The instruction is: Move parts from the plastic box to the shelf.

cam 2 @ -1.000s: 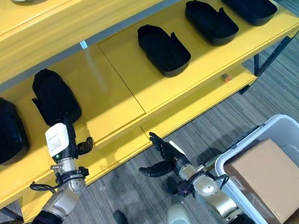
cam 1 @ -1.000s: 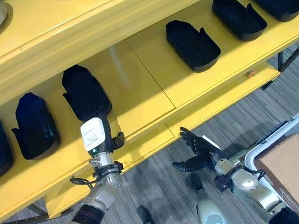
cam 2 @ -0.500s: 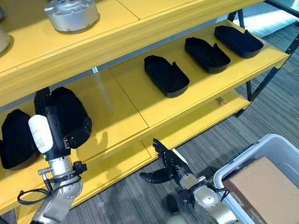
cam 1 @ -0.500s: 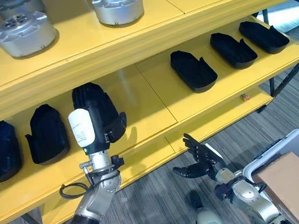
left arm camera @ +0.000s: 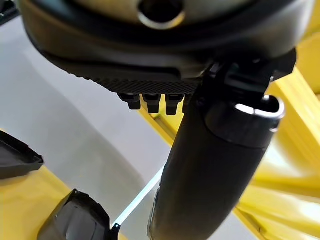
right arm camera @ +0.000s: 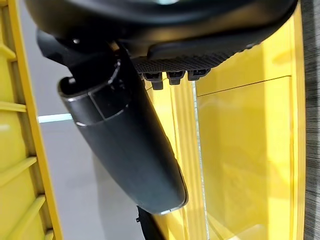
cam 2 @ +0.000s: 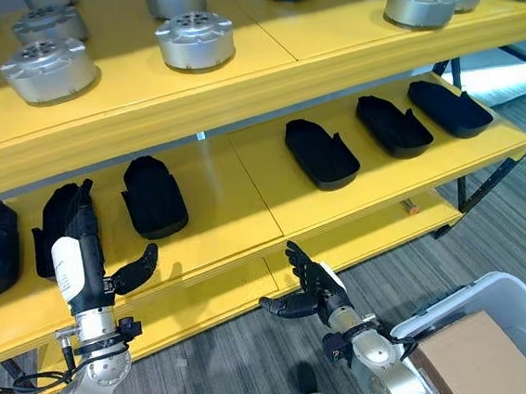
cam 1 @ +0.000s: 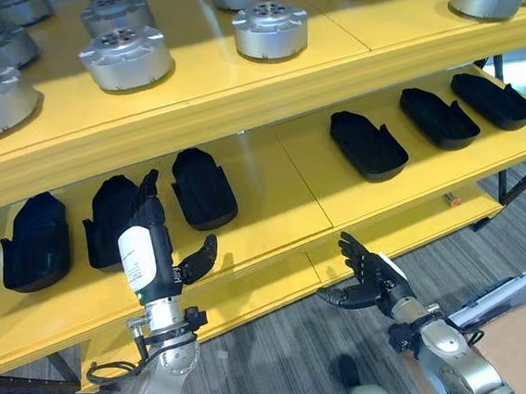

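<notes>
My left hand (cam 1: 147, 255), fingers spread and empty, stands before the shelf (cam 1: 272, 191) by the black parts (cam 1: 202, 186). My right hand (cam 1: 369, 284), fingers apart, hangs below the shelf. Swinging either carelessly forward risks clipping the shelf.

Yellow shelf (cam 1: 261, 76): silver round parts (cam 1: 270, 30) on top level, black moulded parts (cam 1: 368, 144) in a row on lower level.
</notes>
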Controlling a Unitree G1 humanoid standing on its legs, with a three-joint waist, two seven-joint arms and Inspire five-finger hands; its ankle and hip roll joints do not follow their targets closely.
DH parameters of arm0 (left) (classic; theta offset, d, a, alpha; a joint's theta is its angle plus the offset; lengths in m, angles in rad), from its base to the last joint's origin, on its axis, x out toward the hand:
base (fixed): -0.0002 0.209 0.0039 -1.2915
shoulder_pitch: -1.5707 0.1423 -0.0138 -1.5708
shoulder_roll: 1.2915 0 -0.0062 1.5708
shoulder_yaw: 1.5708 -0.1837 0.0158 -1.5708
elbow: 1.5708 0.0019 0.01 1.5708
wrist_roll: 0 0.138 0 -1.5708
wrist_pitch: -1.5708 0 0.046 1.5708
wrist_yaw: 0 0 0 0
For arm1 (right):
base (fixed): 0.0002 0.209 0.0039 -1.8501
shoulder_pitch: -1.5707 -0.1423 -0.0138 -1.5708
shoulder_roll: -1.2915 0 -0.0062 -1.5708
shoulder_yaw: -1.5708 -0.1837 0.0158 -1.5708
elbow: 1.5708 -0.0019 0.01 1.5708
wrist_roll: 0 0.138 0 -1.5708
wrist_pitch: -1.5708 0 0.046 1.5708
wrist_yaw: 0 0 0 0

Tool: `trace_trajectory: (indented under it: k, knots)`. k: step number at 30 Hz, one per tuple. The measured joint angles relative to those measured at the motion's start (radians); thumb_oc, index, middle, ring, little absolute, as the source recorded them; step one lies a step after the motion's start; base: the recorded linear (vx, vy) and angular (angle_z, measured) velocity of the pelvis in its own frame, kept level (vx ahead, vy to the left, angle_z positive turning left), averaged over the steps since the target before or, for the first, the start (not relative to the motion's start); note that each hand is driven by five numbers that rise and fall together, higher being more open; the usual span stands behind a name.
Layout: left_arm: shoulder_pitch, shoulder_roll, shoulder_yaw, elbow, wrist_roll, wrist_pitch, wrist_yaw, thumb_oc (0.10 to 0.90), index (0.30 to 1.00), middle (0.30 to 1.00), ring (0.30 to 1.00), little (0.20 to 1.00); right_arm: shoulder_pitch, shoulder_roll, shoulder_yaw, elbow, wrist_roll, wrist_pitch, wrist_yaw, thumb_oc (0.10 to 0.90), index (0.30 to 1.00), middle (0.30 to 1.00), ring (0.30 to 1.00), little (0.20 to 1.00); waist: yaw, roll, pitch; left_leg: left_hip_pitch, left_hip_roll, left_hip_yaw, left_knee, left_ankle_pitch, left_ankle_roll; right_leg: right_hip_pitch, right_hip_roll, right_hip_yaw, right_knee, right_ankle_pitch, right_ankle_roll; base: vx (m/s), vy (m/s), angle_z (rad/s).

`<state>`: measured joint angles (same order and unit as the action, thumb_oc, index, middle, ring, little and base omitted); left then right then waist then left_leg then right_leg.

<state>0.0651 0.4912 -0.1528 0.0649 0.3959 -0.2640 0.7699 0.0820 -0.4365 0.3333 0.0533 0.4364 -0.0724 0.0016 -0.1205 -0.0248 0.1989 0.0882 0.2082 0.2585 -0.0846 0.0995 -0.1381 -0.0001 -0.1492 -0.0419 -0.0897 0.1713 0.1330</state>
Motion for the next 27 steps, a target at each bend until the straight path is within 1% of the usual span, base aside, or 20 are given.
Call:
trace_trajectory:
  k: [2, 4, 6, 7, 8, 9, 10, 12, 13, 14, 15, 17, 19, 20, 21, 24, 27]
  knots:
    - [0.002, 0.0, 0.004, -0.003, -0.012, -0.004, -0.024, 0.9, 1.0, 1.0, 1.0, 1.0, 0.005, 0.001, -0.002, 0.0, 0.0, -0.005, -0.003, 0.9, 1.0, 1.0, 1.0, 1.0, 0.014, -0.006, -0.007, 0.0, 0.0, -0.001, 0.0, 0.0, 0.0, 0.001, 0.0, -0.001, 0.0, -0.005, 0.007, 0.0, 0.006, 0.02]
    - [0.02, 0.0, 0.008, -0.019, -0.063, -0.004, -0.065, 0.9, 1.0, 1.0, 1.0, 1.0, 0.012, 0.005, -0.007, 0.0, 0.0, -0.008, -0.008, 0.9, 1.0, 1.0, 1.0, 1.0, 0.016, -0.011, -0.011, 0.001, -0.001, -0.017, 0.0, 0.0, 0.0, 0.009, -0.001, -0.008, 0.0, -0.008, 0.006, 0.01, 0.012, 0.11]
    - [0.034, 0.001, 0.01, -0.019, -0.08, 0.001, -0.082, 0.9, 1.0, 1.0, 1.0, 1.0, 0.023, 0.01, -0.015, 0.0, 0.0, -0.013, -0.014, 0.9, 1.0, 1.0, 1.0, 1.0, 0.017, -0.011, -0.017, 0.0, -0.001, -0.018, 0.0, 0.0, 0.0, 0.011, -0.002, -0.014, -0.003, -0.013, 0.001, 0.02, 0.016, 0.09]
    - [0.043, 0.0, 0.014, -0.02, -0.096, 0.005, -0.094, 0.9, 1.0, 1.0, 1.0, 1.0, 0.025, 0.01, -0.019, 0.0, 0.0, -0.013, -0.02, 0.9, 1.0, 1.0, 1.0, 1.0, 0.024, -0.011, -0.018, 0.0, -0.001, -0.019, 0.0, 0.0, 0.0, 0.012, -0.002, -0.02, -0.003, -0.013, 0.001, 0.0, 0.0, 0.0]
    - [0.063, -0.002, 0.025, -0.018, -0.14, 0.029, -0.125, 0.9, 1.0, 1.0, 1.0, 1.0, 0.03, 0.021, -0.038, 0.002, 0.001, -0.013, -0.025, 0.9, 1.0, 1.0, 1.0, 1.0, 0.021, -0.01, -0.024, 0.001, 0.0, -0.019, 0.0, 0.0, 0.0, 0.012, -0.002, -0.021, -0.004, -0.013, 0.002, 0.0, 0.0, 0.0]
    - [0.088, -0.004, 0.039, -0.003, -0.198, 0.072, -0.152, 0.9, 1.0, 1.0, 1.0, 1.0, 0.032, 0.036, -0.072, 0.002, 0.018, -0.013, -0.041, 0.9, 1.0, 1.0, 1.0, 1.0, 0.024, -0.01, -0.027, 0.001, 0.0, -0.019, 0.0, 0.0, 0.0, 0.013, -0.002, -0.022, -0.004, -0.012, 0.003, 0.0, 0.0, 0.0]
    - [0.099, -0.004, 0.042, 0.011, -0.199, 0.088, -0.158, 0.9, 1.0, 1.0, 1.0, 1.0, 0.032, 0.036, -0.084, 0.002, 0.018, -0.013, -0.051, 0.9, 1.0, 1.0, 1.0, 1.0, 0.027, -0.011, -0.028, 0.001, 0.0, -0.019, 0.0, 0.0, 0.0, 0.013, -0.002, -0.022, -0.004, -0.012, 0.003, 0.0, 0.0, 0.0]
    - [0.137, -0.01, 0.043, 0.024, -0.236, 0.097, -0.195, 0.9, 1.0, 1.0, 1.0, 1.0, 0.037, 0.036, -0.11, 0.003, 0.018, -0.013, -0.064, 0.9, 1.0, 1.0, 1.0, 1.0, 0.035, -0.011, -0.028, 0.002, 0.0, -0.021, 0.0, 0.0, 0.0, 0.016, -0.001, -0.025, -0.002, -0.012, 0.003, 0.02, -0.001, 0.02]
    - [0.154, -0.044, 0.054, 0.056, -0.267, 0.107, -0.202, 0.9, 1.0, 1.0, 1.0, 1.0, 0.037, 0.038, -0.125, 0.011, 0.018, -0.014, -0.071, 0.9, 1.0, 1.0, 1.0, 1.0, 0.04, -0.011, -0.029, 0.007, 0.0, -0.023, 0.0, 0.0, 0.0, 0.023, -0.001, -0.028, -0.001, -0.012, 0.005, 0.04, -0.007, 0.14]
    - [0.162, -0.118, 0.087, 0.142, -0.348, 0.14, -0.217, 0.9, 1.0, 1.0, 1.0, 1.0, 0.04, 0.041, -0.141, 0.047, 0.018, -0.016, -0.081, 0.9, 1.0, 1.0, 1.0, 1.0, 0.044, -0.015, -0.033, 0.019, 0.002, -0.033, 0.0, -0.003, -0.002, 0.042, -0.001, -0.038, -0.005, -0.023, 0.002, 0.06, -0.008, 0.2]
    - [0.169, -0.12, 0.089, 0.17, -0.366, 0.161, -0.226, 0.9, 1.0, 1.0, 1.0, 1.0, 0.044, 0.042, -0.144, 0.047, 0.018, -0.016, -0.09, 0.9, 1.0, 1.0, 1.0, 1.0, 0.045, -0.02, -0.038, 0.016, 0.003, -0.041, 0.0, -0.003, -0.002, 0.043, 0.0, -0.043, -0.005, -0.024, 0.001, 0.06, -0.001, 0.18]
    - [0.196, -0.145, 0.098, 0.209, -0.426, 0.173, -0.236, 0.9, 1.0, 1.0, 1.0, 1.0, 0.069, 0.052, -0.153, 0.047, 0.018, -0.016, -0.101, 0.9, 1.0, 1.0, 1.0, 1.0, 0.045, -0.026, -0.065, 0.015, 0.003, -0.042, 0.0, -0.004, -0.002, 0.044, -0.001, -0.047, -0.005, -0.027, 0.002, 0.05, 0.011, 0.05]
    - [0.192, -0.159, 0.126, 0.25, -0.472, 0.186, -0.235, 0.9, 1.0, 1.0, 1.0, 1.0, 0.077, 0.053, -0.153, 0.047, 0.018, -0.015, -0.112, 0.9, 1.0, 1.0, 1.0, 1.0, 0.042, -0.031, -0.07, 0.017, 0.003, -0.041, 0.0, -0.004, -0.002, 0.044, -0.001, -0.047, -0.005, -0.027, 0.002, 0.03, 0.011, -0.01]
    - [0.191, -0.159, 0.133, 0.249, -0.474, 0.192, -0.235, 0.9, 1.0, 1.0, 1.0, 1.0, 0.077, 0.053, -0.153, 0.047, 0.018, -0.014, -0.117, 0.9, 1.0, 1.0, 1.0, 1.0, 0.042, -0.03, -0.072, 0.017, 0.003, -0.041, 0.0, -0.004, -0.002, 0.044, -0.001, -0.048, -0.005, -0.027, 0.002, 0.04, 0.014, 0.0]
    - [0.188, -0.161, 0.144, 0.249, -0.51, 0.193, -0.232, 0.9, 1.0, 1.0, 1.0, 1.0, 0.077, 0.053, -0.153, 0.047, 0.018, -0.014, -0.118, 0.9, 1.0, 1.0, 1.0, 1.0, 0.042, -0.026, -0.075, 0.017, 0.003, -0.041, 0.0, -0.004, -0.002, 0.044, -0.001, -0.047, -0.005, -0.027, 0.002, 0.05, 0.017, 0.0]
    - [0.172, -0.164, 0.173, 0.286, -0.551, 0.201, -0.228, 0.9, 1.0, 1.0, 1.0, 1.0, 0.077, 0.053, -0.153, 0.047, 0.018, -0.002, -0.116, 0.9, 1.0, 1.0, 1.0, 1.0, 0.039, -0.018, -0.08, 0.018, 0.003, -0.041, 0.0, -0.004, -0.002, 0.045, -0.001, -0.047, -0.005, -0.027, 0.002, 0.05, 0.021, 0.0]
    - [0.17, -0.163, 0.177, 0.285, -0.551, 0.201, -0.222, 0.9, 1.0, 1.0, 1.0, 1.0, 0.077, 0.053, -0.153, 0.047, 0.018, 0.016, -0.109, 0.9, 1.0, 1.0, 1.0, 1.0, 0.04, -0.017, -0.081, 0.019, 0.002, -0.041, 0.0, -0.004, -0.001, 0.046, -0.001, -0.048, -0.005, -0.026, 0.003, 0.0, 0.0, 0.0]
